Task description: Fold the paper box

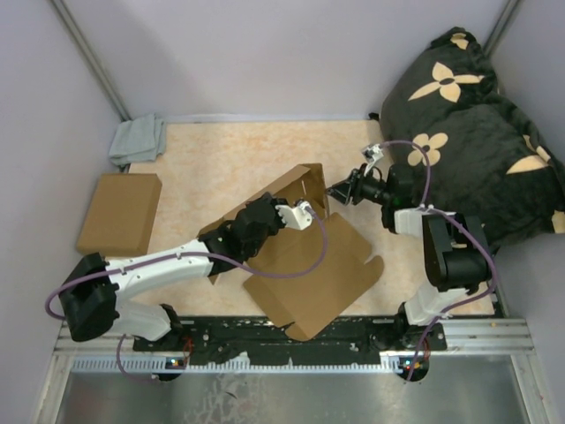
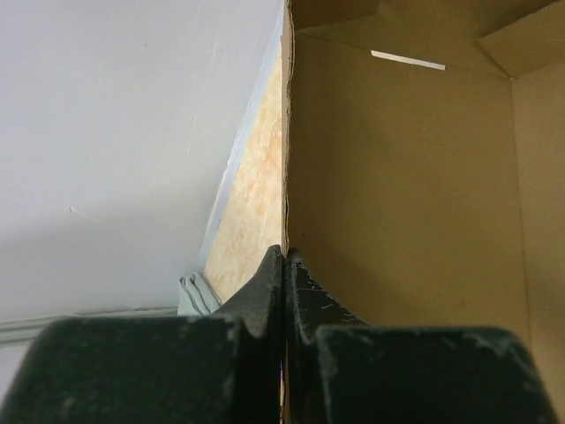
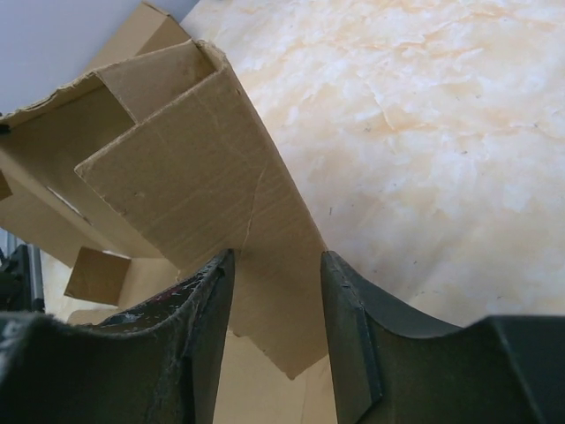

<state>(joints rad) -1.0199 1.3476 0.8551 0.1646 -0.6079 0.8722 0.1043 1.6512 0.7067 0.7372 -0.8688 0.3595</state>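
The left arm (image 1: 168, 263) is extended well above the table toward the paper box (image 1: 331, 269). The left pincer (image 2: 284, 258) is clamped onto the box's upright wall. The right pincer (image 3: 277, 265) is held parted astride the box's corner flap.

My left arm (image 1: 177, 261) lies across the box (image 1: 327, 265) and hides its middle, toward the front edge of the tabletop (image 1: 221, 159). From my left wrist the box wall runs off the top and right. My left claw (image 2: 284, 265), pinched on that wall, is blurred and covers most of the cloth (image 2: 196, 296). From my right wrist the box leaves the left edge. I cannot tell whether my spread right claw (image 3: 275, 265) touches the flap. The cushion (image 1: 468, 132) at the far right corner is cut off.
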